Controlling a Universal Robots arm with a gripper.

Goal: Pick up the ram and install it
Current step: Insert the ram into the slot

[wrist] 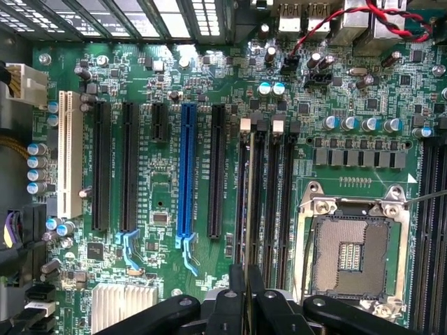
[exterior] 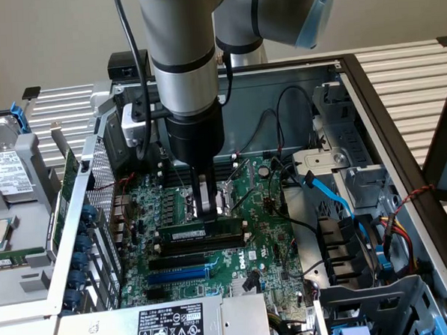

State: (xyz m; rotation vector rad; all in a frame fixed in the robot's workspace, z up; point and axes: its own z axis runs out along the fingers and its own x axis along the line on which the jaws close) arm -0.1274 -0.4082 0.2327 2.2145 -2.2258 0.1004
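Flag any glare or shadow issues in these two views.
Wrist view: vent grille blown out white, glare spilling onto the motherboard edge beside it. Exterior view: even light, no hot spots on the ram or gripper.

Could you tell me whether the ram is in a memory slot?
In: the ram stands on edge in a slot, gripper shut on it; latching cannot tell.
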